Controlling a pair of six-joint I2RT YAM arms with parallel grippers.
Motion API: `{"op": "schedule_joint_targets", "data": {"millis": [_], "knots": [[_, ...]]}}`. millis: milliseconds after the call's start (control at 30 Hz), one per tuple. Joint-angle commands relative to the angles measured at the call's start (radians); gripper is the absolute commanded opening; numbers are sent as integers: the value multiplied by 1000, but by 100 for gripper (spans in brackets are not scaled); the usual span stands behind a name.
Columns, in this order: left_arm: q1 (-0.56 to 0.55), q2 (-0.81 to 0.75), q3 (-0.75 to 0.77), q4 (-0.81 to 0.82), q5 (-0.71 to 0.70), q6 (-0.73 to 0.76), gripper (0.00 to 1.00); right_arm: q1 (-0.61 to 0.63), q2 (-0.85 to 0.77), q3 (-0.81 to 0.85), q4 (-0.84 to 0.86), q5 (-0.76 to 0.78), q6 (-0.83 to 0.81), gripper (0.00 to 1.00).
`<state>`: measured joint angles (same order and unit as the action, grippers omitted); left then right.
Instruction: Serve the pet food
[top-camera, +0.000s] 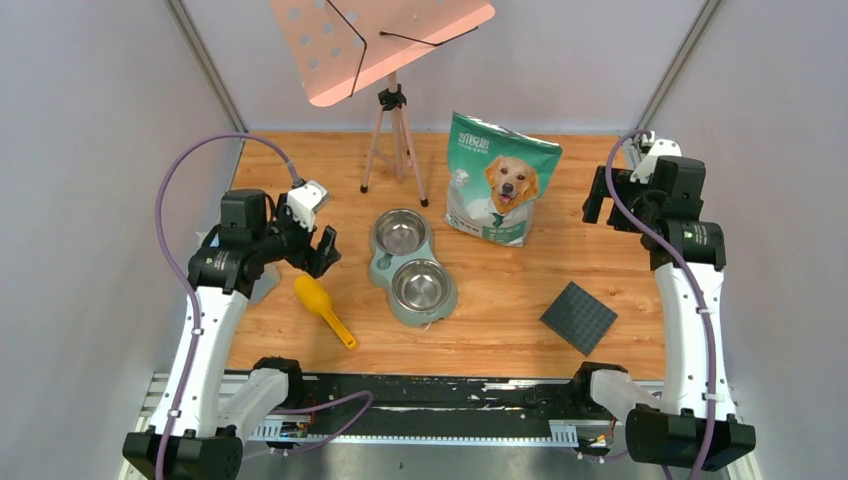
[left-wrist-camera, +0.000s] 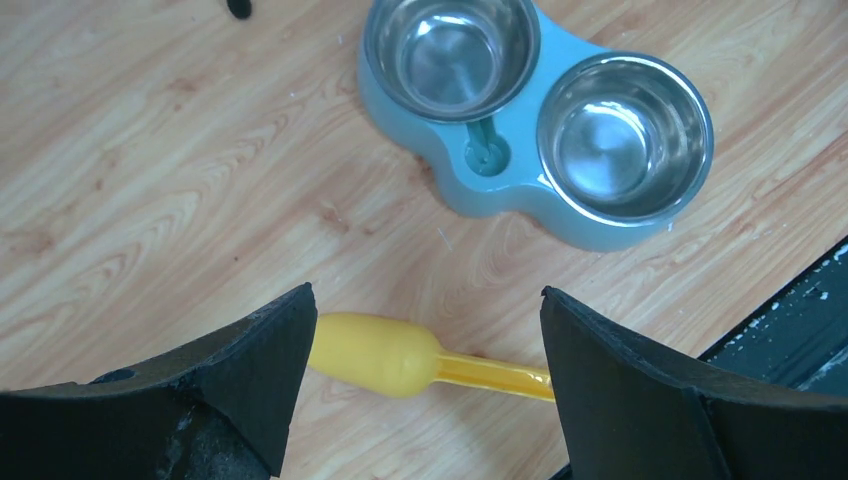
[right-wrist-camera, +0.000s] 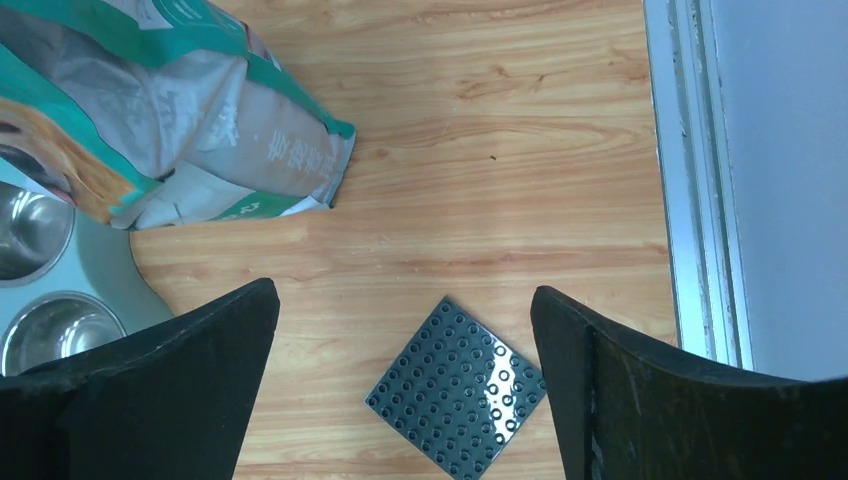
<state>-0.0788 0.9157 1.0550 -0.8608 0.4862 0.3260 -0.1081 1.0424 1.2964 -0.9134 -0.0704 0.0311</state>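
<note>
Light wooden boards make the table, closed in by grey walls. Near the front edge, left of the teal double feeder, lies a yellow scoop. Right of the feeder lies a black studded plate.

The left gripper hangs just left of the feeder, above the scoop. Its jaws are wide apart and hold nothing; in the left wrist view the scoop shows between the fingers, untouched. The right gripper hangs farther back, well right of the feeder, also wide apart, gripping and touching nothing.

Behind the feeder, a little to its right, a teal bag with a dog print stands upright. The pet food is in that bag, to the right of the left gripper and to the left of the right gripper.
</note>
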Motion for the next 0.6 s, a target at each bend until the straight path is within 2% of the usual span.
{"op": "schedule_joint_targets", "data": {"millis": [0, 100, 200, 333, 467, 567], "knots": [[-11, -31, 59, 34, 31, 57, 90, -1, 45, 110, 69, -31, 23, 100], [-40, -42, 71, 14, 57, 103, 90, -1, 83, 213, 81, -144, -63, 99], [-88, -57, 104, -12, 88, 129, 89, -2, 106, 303, 163, -337, -126, 93], [-231, -39, 166, -20, 98, 156, 89, 4, 187, 425, 243, -553, -114, 83], [-309, 16, 233, -19, 129, 176, 88, 39, 313, 518, 253, -660, -158, 81], [-341, 49, 247, -22, 133, 181, 88, 96, 387, 564, 246, -651, -247, 83]]}}
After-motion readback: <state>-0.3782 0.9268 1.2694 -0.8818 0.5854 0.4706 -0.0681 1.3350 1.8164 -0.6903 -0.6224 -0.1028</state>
